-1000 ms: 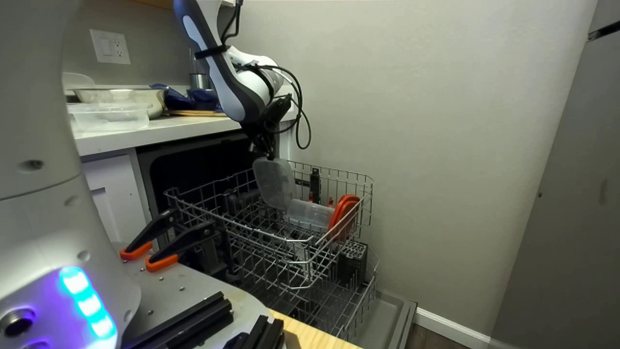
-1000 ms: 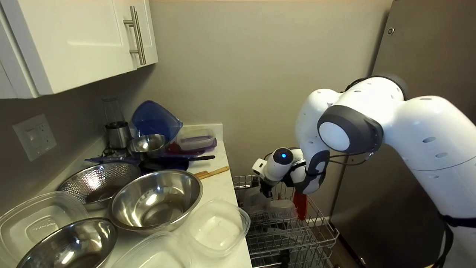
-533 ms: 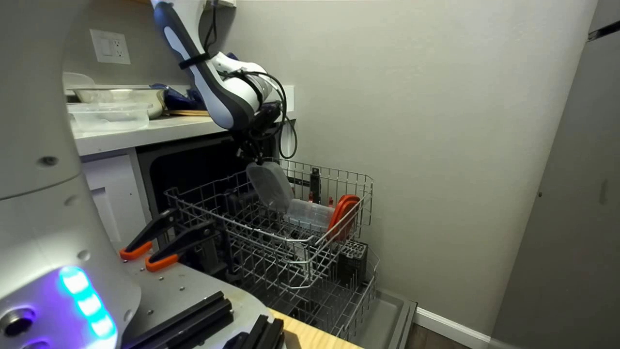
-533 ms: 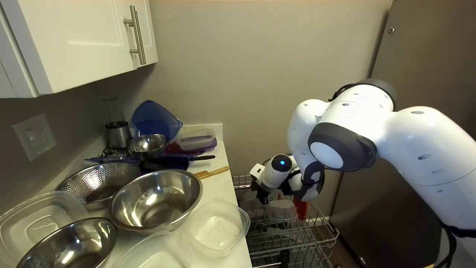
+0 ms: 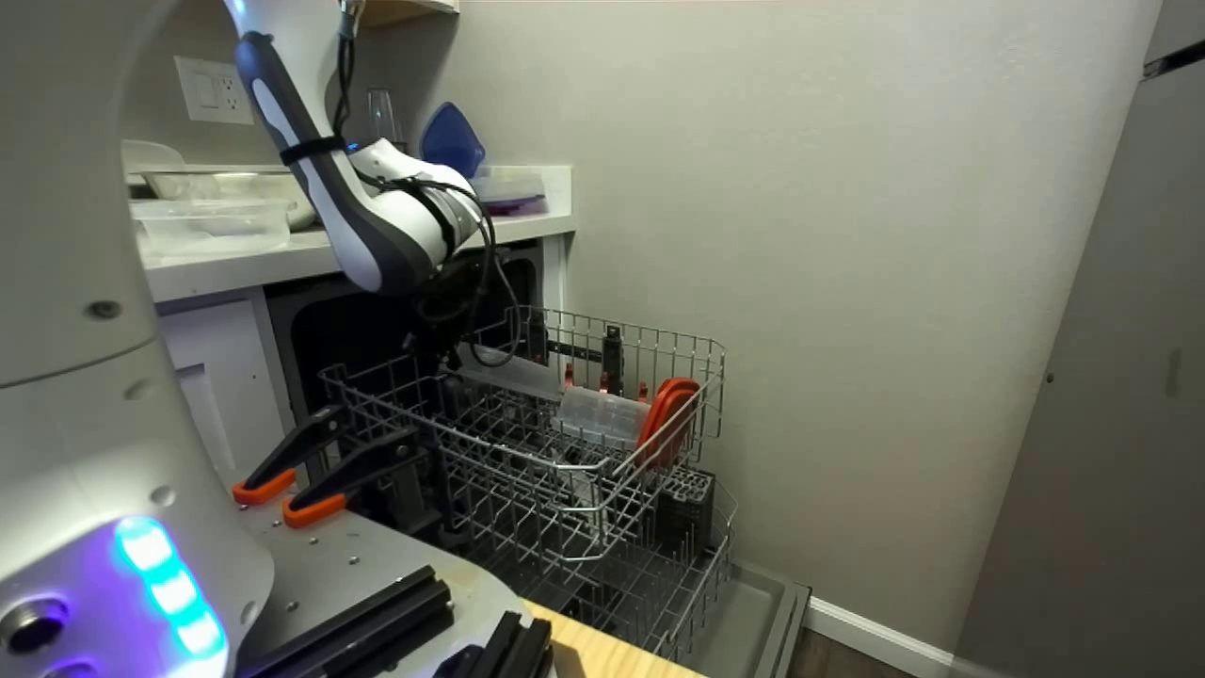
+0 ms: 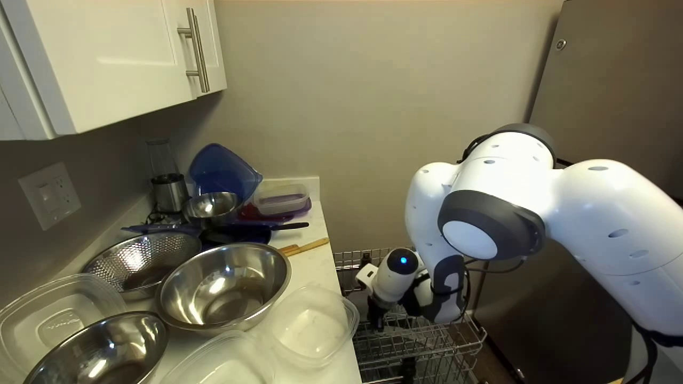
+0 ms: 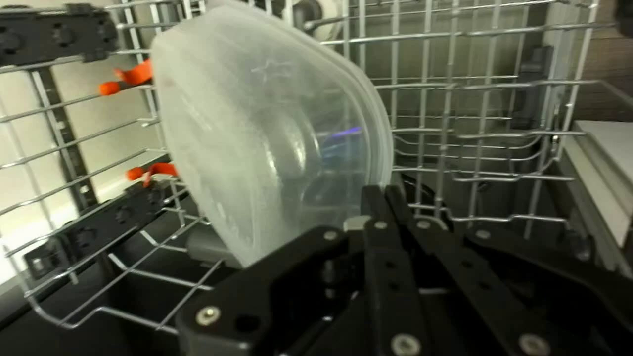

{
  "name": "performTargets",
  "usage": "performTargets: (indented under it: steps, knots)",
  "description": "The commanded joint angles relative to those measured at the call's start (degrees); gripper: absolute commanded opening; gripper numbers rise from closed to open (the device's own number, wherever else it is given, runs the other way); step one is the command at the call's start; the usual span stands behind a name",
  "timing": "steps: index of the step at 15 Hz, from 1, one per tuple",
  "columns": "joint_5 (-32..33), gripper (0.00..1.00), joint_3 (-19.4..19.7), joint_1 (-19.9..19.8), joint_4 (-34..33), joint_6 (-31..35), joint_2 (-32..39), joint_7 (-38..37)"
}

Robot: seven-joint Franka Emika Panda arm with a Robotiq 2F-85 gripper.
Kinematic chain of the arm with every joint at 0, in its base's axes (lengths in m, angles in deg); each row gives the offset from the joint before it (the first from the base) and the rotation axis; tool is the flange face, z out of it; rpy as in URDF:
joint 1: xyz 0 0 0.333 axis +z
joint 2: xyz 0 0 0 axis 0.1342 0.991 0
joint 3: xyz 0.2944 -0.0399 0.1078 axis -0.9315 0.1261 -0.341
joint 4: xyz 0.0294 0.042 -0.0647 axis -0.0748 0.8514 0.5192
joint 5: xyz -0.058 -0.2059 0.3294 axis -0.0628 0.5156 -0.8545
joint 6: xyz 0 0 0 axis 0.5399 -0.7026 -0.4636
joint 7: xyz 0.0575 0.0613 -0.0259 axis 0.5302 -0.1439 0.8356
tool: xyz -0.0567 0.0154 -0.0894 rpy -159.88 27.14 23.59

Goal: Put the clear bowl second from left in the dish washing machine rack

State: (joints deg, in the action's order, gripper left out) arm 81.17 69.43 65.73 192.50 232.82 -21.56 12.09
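White and dark grey, the arm (image 6: 496, 176) is hanging bent over the dish rack (image 5: 572, 467), its wrist pointing down near the edge of the tabletop (image 6: 316, 269). The claw (image 7: 383, 190) is sitting below the tabletop's level, pinching the rim of the clear bowl (image 7: 257, 123). The bowl is leaning inside the rack, gripped end higher; whether it is touching the wires, I cannot tell. In the wrist view, orange clips (image 7: 138, 74) are poking out past its opposite edge, while the rack's wire wall is standing beyond the fingertips, with some room between. A see-through container (image 5: 602, 416) is lying just beside the bowl's lower end.
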Motion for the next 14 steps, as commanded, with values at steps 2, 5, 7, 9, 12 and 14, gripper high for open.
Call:
performTargets:
  steps: [2, 5, 7, 9, 12, 14]
  knots:
    - [-0.35, 0.01, -4.14, -0.82, 5.22, 0.17, 0.26, -2.99]
    - [-0.36, 0.01, -5.78, -1.63, 6.42, 0.43, 0.45, -4.06]
    - [-0.44, 0.28, -6.48, -2.4, 6.66, 0.11, -0.1, -4.59]
    - [-0.13, 0.4, -5.26, -1.52, 4.73, -0.26, 1.09, -3.77]
    - [-0.13, 0.35, -5.13, -1.71, 4.2, -0.31, 1.11, -3.77]
    - [-0.13, 0.4, -5.09, -1.71, 3.99, -0.32, 1.12, -3.77]
